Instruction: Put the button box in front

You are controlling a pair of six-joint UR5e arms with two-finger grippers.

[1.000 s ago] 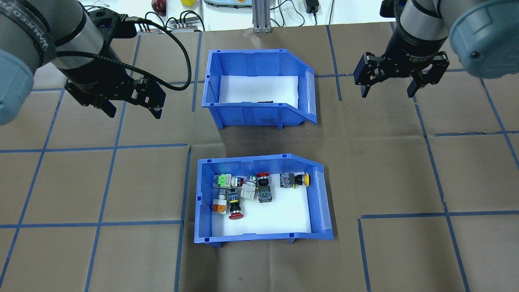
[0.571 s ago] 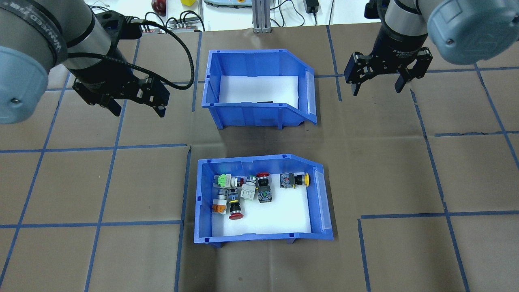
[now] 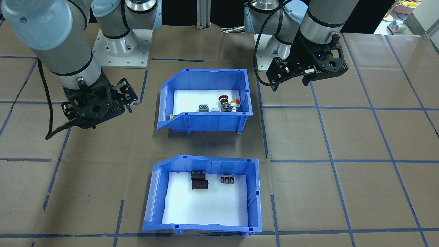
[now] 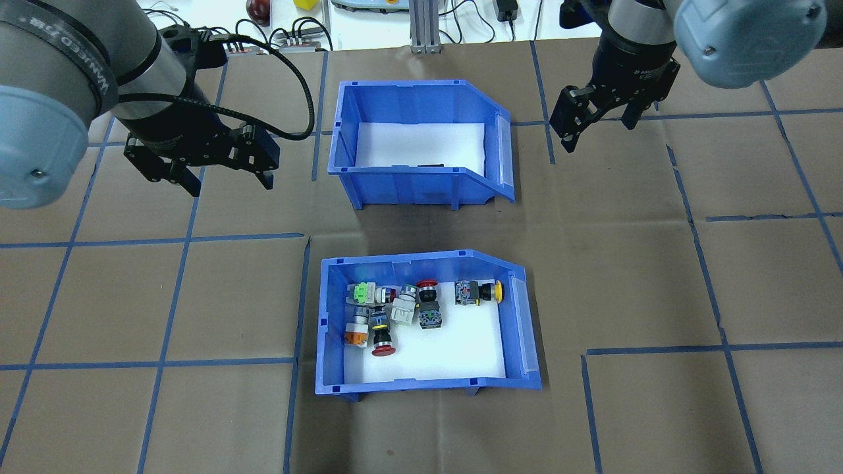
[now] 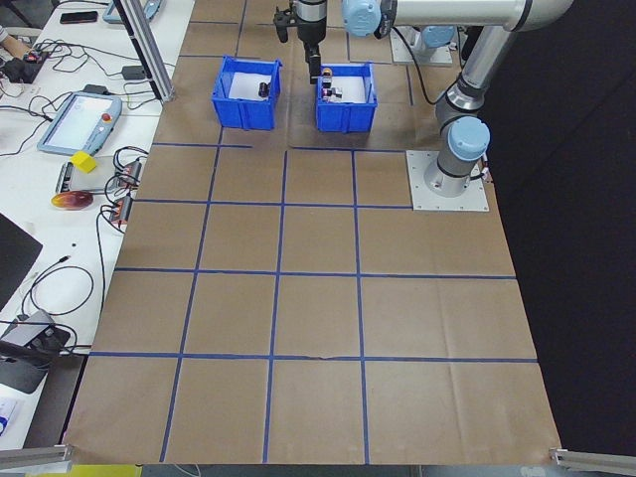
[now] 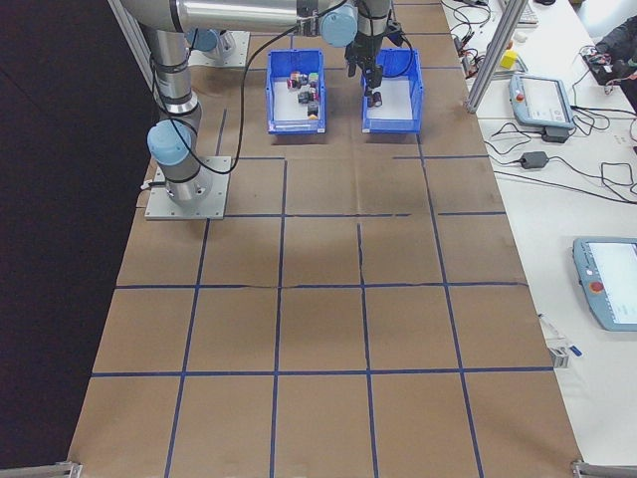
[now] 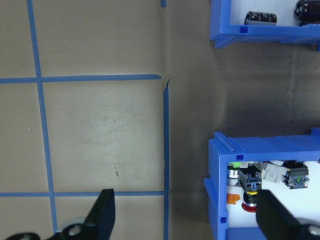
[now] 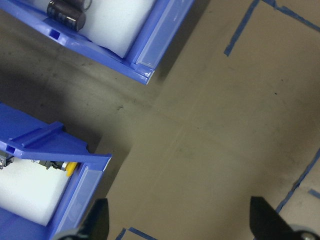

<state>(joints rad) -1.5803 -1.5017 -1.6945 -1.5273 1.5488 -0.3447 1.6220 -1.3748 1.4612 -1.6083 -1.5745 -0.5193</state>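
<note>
— So where do we stand with the blue plastic button box with the sloped cut-out side and the colourful push-buttons on its white floor (image 4: 428, 326)?

— We see it resting on the brown paper-covered table (image 4: 658, 263), in the row nearer our base, with the matching blue plastic bin holding only dark cylinders (image 4: 421, 141) just beyond it, a strip of table between them. Neither bin is touched.

— And our grippers?

— Our left gripper (image 4: 220, 172) hangs above the table off to the far bin's left, fingers spread and empty. Our right gripper (image 4: 596, 122) hangs off that bin's right, fingers likewise apart, gripping nothing.

— So how much is done?

— We judge nothing visible yet: no grasp on the button box. If "front" means the far row, the whole move is left.
</note>
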